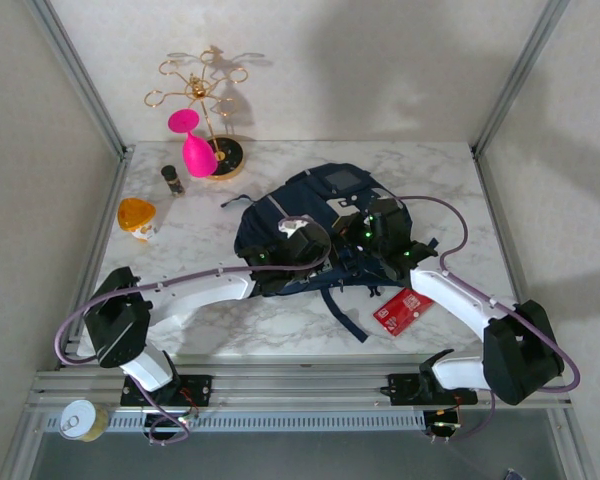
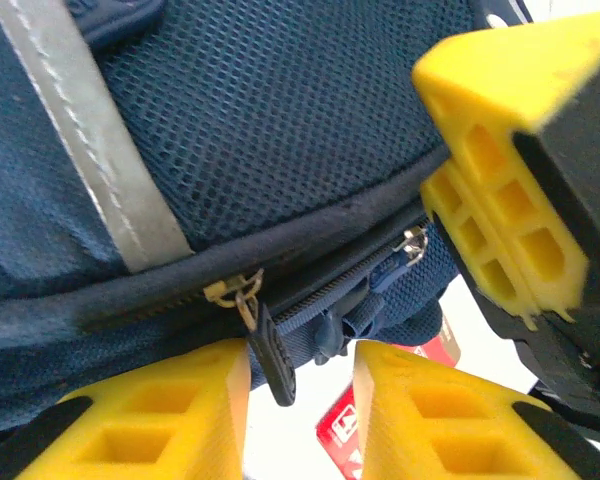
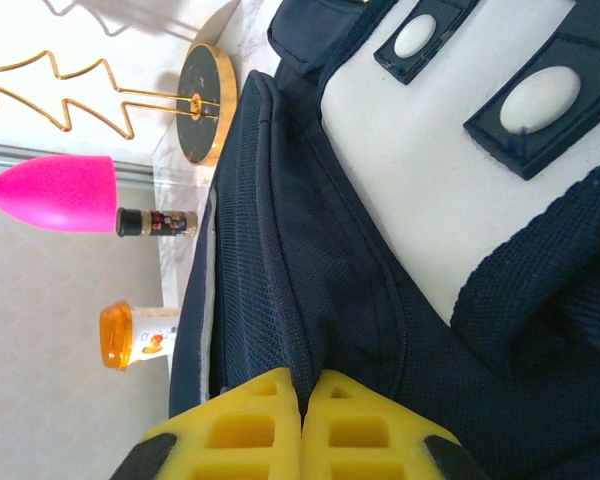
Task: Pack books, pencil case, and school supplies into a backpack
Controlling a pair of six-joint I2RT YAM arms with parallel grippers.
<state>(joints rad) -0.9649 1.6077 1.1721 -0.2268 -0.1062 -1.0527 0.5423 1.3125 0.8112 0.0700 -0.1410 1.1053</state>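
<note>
Backpack point(image 1: 320, 225) lies mid-worktop point(image 1: 450, 200) in the top view, with both arms reaching onto its near side. The left gripper point(image 1: 298, 242) and right gripper point(image 1: 377, 235) sit near each other on the fabric. The red packet point(image 1: 402, 311) lies flat on the marble just beside the straps, close to the right arm. A gold stand point(image 1: 212, 95), pink glass point(image 1: 193, 140), bottle point(image 1: 172, 180) and orange jar point(image 1: 137, 217) are grouped at the far left.

From the left wrist, the left gripper point(image 2: 300, 400) has its jaws released. The zip pull point(image 2: 270, 350) hangs in the gap, nearer one pad and not yet held. The right gripper's yellow finger point(image 2: 500, 200) presses on the bag close by, and a corner of the packet point(image 2: 340, 430) shows below.

From the right wrist, the right gripper point(image 3: 302, 405) has its jaws clenched together, apparently nipping a fold of backpack point(image 3: 310, 280).

The pull is small and loose, so the left jaws could close beside it or lose it under tension. If the right pinch slips, the whole bag would drag instead of the zip running, perhaps shoving the packet. The grippers are also close enough to knock each other.
</note>
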